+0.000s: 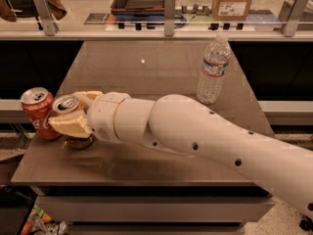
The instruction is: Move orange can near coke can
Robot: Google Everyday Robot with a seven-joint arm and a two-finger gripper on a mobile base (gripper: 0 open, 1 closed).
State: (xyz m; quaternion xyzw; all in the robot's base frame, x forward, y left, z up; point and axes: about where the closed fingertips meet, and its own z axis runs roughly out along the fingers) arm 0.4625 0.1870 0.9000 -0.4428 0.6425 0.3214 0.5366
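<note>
The red coke can [39, 112] stands upright at the left edge of the brown table [146, 72]. Right beside it, the orange can [67, 105] shows only its silver top and a dark lower part, the rest hidden by my fingers. My gripper [74, 112], on the white arm reaching in from the right, is opening around the orange can, with one cream finger [71, 125] in front and the other behind it. The orange can sits at table level, next to or touching the coke can.
A clear plastic water bottle [212, 70] stands upright at the table's right side. A glass barrier with posts [169, 9] runs along the table's far edge. The table's left edge is just past the coke can.
</note>
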